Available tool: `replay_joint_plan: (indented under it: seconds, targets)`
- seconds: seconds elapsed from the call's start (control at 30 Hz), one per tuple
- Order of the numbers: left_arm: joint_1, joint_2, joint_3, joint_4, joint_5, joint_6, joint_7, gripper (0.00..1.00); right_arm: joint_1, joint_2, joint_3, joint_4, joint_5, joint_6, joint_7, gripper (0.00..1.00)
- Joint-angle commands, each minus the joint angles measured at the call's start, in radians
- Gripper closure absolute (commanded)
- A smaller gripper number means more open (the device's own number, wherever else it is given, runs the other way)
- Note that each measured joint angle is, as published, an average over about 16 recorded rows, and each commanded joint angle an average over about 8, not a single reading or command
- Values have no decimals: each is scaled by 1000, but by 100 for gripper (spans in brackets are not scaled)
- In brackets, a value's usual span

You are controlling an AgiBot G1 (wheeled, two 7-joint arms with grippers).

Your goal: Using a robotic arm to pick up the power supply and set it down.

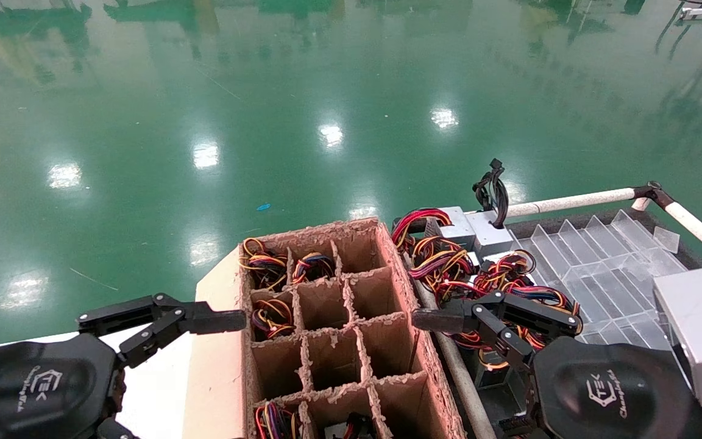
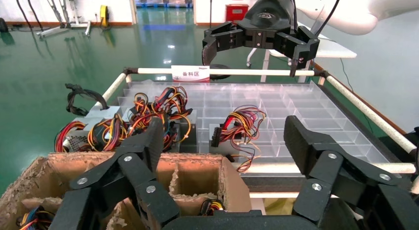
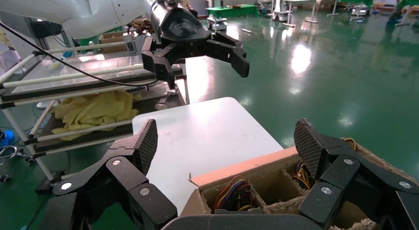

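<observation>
Several grey power supplies with red, yellow and orange wire bundles [image 1: 448, 262] lie crowded on the rack right of the cardboard box. The left wrist view shows this cluster [image 2: 148, 116], plus one power supply [image 2: 232, 128] lying apart on the clear tray. My right gripper [image 1: 427, 320] hangs open and empty above the cluster's near edge, pointing at the box; the left wrist view has it [image 2: 252, 57] over the rack. My left gripper [image 1: 229, 321] is open and empty at the box's left wall. Coloured wires fill some box cells [image 1: 272, 317].
The cardboard box [image 1: 320, 231] has a grid of cells, several of them bare. A clear ridged tray [image 1: 607, 268] covers the rack, framed by white rails [image 1: 570, 200]. A black cable bundle [image 1: 491, 189] sticks up at the back. A white table [image 3: 207, 126] lies left of the box.
</observation>
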Motion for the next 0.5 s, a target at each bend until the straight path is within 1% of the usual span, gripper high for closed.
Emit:
replay_joint_plan:
  seconds: [0.03, 0.5]
  targets:
    - [0, 0, 0, 0, 0, 0, 0, 100, 0, 0, 0, 0, 0, 0, 0, 0]
    - [0, 0, 0, 0, 0, 0, 0, 100, 0, 0, 0, 0, 0, 0, 0, 0]
